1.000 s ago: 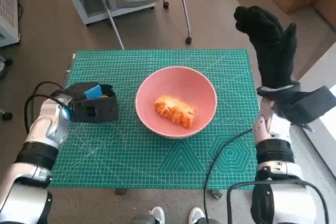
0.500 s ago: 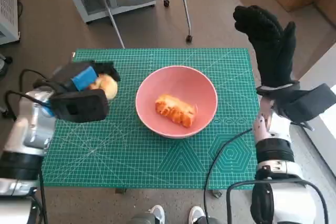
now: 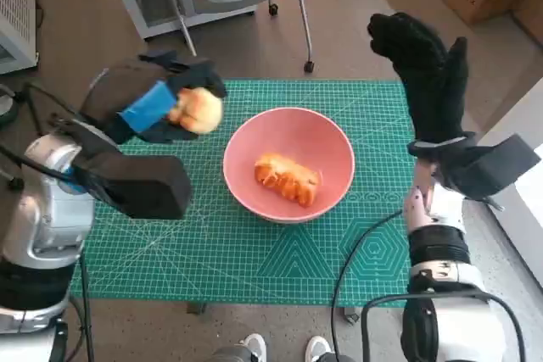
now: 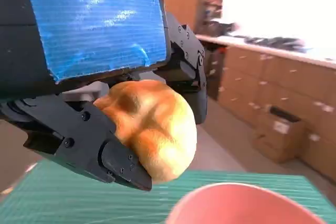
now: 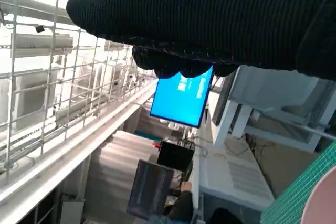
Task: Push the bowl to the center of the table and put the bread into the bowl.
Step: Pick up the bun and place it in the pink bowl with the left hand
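Head view: left hand (image 3: 157, 108) holds round bread (image 3: 197, 111) beside bowl (image 3: 288, 129), right hand (image 3: 424, 69) raised empty, fingers apart; next, carry over bowl and release.

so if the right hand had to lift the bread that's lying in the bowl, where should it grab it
Probably across the middle of the long bread, from straight above. It lies flat in the bottom of the pink bowl, its length running diagonally, and the raised rim blocks any sideways approach. Fingers would go on its two long sides, across the narrow width. The right hand is held up, holding nothing.
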`<state>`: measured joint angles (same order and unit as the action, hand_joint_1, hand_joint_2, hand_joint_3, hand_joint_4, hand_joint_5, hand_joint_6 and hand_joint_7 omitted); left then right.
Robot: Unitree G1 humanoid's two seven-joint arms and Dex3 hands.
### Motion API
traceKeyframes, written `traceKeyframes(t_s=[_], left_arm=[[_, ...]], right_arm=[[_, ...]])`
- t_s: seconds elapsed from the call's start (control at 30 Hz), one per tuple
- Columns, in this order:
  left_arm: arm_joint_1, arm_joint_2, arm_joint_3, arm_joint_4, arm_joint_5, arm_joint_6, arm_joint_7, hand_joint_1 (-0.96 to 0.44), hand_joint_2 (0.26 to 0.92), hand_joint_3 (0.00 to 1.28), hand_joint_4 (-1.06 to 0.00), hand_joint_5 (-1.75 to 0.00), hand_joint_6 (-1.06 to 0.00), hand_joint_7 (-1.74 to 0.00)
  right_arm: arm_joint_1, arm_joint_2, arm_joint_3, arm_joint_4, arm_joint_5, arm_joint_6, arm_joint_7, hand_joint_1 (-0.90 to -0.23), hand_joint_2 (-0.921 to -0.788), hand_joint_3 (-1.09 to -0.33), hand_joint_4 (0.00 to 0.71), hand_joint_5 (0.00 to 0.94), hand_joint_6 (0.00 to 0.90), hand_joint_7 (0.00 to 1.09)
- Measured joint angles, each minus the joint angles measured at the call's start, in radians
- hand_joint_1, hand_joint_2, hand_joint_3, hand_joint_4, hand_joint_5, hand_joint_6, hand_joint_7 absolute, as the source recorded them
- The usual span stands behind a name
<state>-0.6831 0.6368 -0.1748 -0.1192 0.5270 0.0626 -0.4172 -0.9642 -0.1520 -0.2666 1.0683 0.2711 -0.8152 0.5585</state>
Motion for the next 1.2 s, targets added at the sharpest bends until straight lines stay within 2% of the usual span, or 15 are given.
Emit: traceKeyframes(t_s=[0.13,0.2,0.27,0.33,0.37,0.4,0.43,0.47,0.57,0.67,0.77,0.93,1.2], left_arm=[[-0.029,-0.044,-0.045,0.0,0.015,-0.012,-0.005,0.0,0.919,0.02,-0.74,-1.05,-0.69,-1.15],[-0.041,-0.069,-0.067,0.015,0.015,-0.029,-0.006,0.0,0.92,0.02,-0.72,-1.13,-0.7,-1.09],[-0.048,-0.088,-0.083,0.032,0.014,-0.047,-0.007,0.0,0.92,0.04,-0.7,-1.1,-0.69,-1.14],[-0.053,-0.107,-0.098,0.059,0.008,-0.073,-0.007,0.0,0.92,0.09,-0.62,-1.14,-0.66,-1.22],[-0.055,-0.117,-0.104,0.072,0.003,-0.086,-0.008,-0.12,0.921,0.14,-0.56,-0.96,-0.6,-1.29],[-0.056,-0.128,-0.111,0.089,-0.005,-0.1,-0.01,-0.17,0.921,0.16,-0.55,-0.86,-0.57,-1.32],[-0.057,-0.138,-0.116,0.104,-0.015,-0.11,-0.013,-0.14,0.873,0.16,-0.44,-0.65,-0.41,-1.1],[-0.057,-0.146,-0.122,0.117,-0.023,-0.117,-0.02,-0.13,0.823,0.13,-0.37,-0.45,-0.32,-0.87],[-0.057,-0.168,-0.135,0.151,-0.045,-0.126,-0.05,-0.12,0.782,0.09,-0.23,-0.17,-0.19,-0.54],[-0.057,-0.178,-0.146,0.174,-0.062,-0.124,-0.087,-0.15,0.778,0.05,-0.18,-0.06,-0.18,-0.39],[-0.057,-0.179,-0.149,0.179,-0.062,-0.115,-0.11,-0.19,0.787,0.03,-0.15,-0.02,-0.19,-0.3],[-0.057,-0.178,-0.149,0.179,-0.053,-0.109,-0.112,-0.24,0.795,0.02,-0.14,-0.01,-0.18,-0.26],[-0.057,-0.173,-0.142,0.225,-0.047,-0.182,-0.057,-0.31,0.805,0.02,-0.13,0.0,-0.17,-0.27]], right_arm=[[0.0,0.001,0.0,0.0,0.0,0.002,0.005,-0.568,-0.921,-0.618,0.352,0.0,0.496,0.0],[0.0,0.001,0.0,0.0,0.001,0.003,0.01,-0.564,-0.921,-0.618,0.352,0.0,0.496,0.0],[0.0,0.002,0.0,-0.001,0.002,0.005,0.016,-0.561,-0.921,-0.616,0.352,0.0,0.496,0.0],[0.0,0.002,-0.001,-0.001,0.004,0.007,0.023,-0.562,-0.921,-0.612,0.351,0.0,0.496,0.0],[0.0,0.002,-0.003,-0.002,0.006,0.008,0.025,-0.562,-0.921,-0.61,0.35,0.0,0.496,0.0],[0.0,0.002,-0.004,-0.002,0.007,0.009,0.029,-0.562,-0.921,-0.61,0.35,0.0,0.496,0.0],[0.0,0.002,-0.005,-0.002,0.01,0.009,0.031,-0.564,-0.921,-0.607,0.349,0.0,0.495,0.0],[0.0,0.002,-0.007,-0.003,0.012,0.009,0.033,-0.565,-0.921,-0.605,0.347,0.0,0.492,0.0],[0.0,0.001,-0.009,-0.004,0.019,0.009,0.038,-0.57,-0.921,-0.602,0.345,0.0,0.487,0.0],[0.001,0.0,-0.011,-0.004,0.021,0.009,0.039,-0.57,-0.921,-0.601,0.345,0.001,0.485,0.0],[0.001,-0.001,-0.011,-0.004,0.021,0.008,0.039,-0.567,-0.921,-0.602,0.347,0.002,0.485,0.0],[0.001,-0.002,-0.012,-0.003,0.02,0.0,0.037,-0.571,-0.921,-0.606,0.348,0.002,0.486,0.0],[0.003,-0.002,-0.008,-0.003,0.016,-0.017,0.02,-0.571,-0.921,-0.607,0.35,0.002,0.488,0.0]])
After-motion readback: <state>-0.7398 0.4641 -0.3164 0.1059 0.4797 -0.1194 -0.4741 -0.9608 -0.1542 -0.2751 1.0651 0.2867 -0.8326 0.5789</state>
